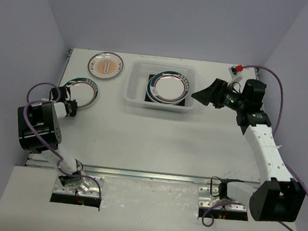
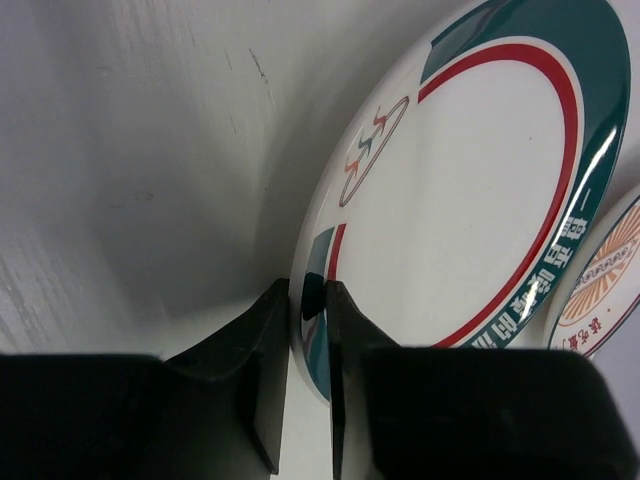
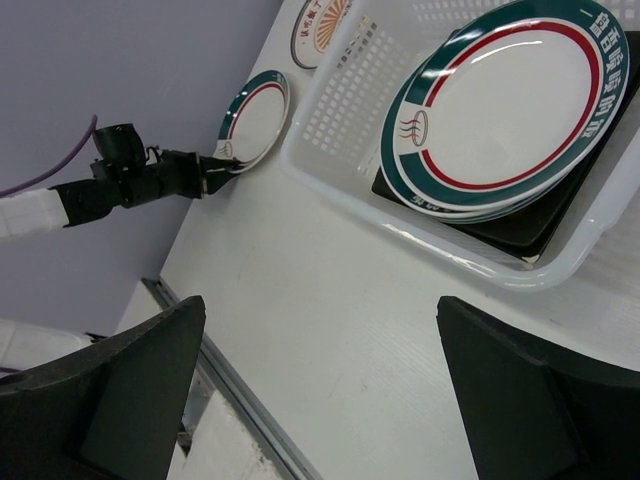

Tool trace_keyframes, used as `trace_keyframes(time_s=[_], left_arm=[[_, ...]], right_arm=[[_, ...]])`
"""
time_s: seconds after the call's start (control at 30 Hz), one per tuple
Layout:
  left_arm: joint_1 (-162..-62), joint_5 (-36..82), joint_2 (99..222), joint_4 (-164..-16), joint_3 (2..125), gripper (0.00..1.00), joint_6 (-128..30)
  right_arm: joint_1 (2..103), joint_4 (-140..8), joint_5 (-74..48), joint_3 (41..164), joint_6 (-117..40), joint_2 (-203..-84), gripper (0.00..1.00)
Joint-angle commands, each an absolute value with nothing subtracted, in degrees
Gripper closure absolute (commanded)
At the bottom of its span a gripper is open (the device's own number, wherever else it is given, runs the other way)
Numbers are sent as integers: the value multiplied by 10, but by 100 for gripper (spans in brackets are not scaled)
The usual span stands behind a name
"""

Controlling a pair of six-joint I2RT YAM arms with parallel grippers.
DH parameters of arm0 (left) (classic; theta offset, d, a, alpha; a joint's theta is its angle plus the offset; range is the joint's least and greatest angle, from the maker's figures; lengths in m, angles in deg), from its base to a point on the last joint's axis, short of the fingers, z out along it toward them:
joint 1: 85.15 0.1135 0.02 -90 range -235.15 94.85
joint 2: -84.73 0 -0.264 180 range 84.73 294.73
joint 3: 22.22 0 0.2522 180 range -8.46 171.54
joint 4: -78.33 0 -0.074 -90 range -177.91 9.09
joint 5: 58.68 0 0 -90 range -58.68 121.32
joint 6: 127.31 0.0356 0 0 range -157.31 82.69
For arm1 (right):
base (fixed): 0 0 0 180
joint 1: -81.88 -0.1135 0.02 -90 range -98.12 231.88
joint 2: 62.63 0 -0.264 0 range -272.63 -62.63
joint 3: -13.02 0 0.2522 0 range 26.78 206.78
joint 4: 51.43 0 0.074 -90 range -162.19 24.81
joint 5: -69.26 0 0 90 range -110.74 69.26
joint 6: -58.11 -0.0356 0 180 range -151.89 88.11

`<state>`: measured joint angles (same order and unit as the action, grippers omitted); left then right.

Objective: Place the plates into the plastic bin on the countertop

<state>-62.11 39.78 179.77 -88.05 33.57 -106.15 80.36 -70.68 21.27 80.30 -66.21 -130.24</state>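
At left, the left end effector [image 1: 74,107] clenches the rim of a round white plate with teal and red rings [image 1: 85,90]. The right end effector [image 1: 205,94] hangs released beside the white lattice plastic bin [image 1: 130,89], upper centre.

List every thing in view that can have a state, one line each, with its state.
left claw: shut on teal-rimmed plate, at its rim
right claw: open, empty, beside plastic bin
teal-rimmed plate: outside bin, rim gripped
orange-patterned plate: flat on countertop, untouched
plastic bin: holds stacked round plates
stacked round plates: in bin, atop dark square plate
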Motion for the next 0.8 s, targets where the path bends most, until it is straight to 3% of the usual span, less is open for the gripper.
trace_keyframes(time_s=[0.0,0.17,0.27,0.37,0.63,0.7,0.77], left_arm=[[-609,396,1783,-881,308,100,-1052],[-610,429,1605,-914,240,100,-1061],[-613,422,1437,-973,199,100,-1022],[-621,391,1377,-941,248,100,-969],[-738,299,1374,-980,345,100,-891],[-799,254,1409,-1003,381,100,-869],[-870,212,1540,-977,489,100,-812]], right_arm=[[807,-665,218,800,-661,-1290,1],[807,-660,213,795,-664,-1287,1],[807,-659,204,796,-667,-1293,1],[808,-666,195,800,-668,-1298,1],[810,-698,150,814,-673,-1298,1],[810,-714,129,820,-676,-1300,1],[813,-722,110,820,-686,-1298,1]])
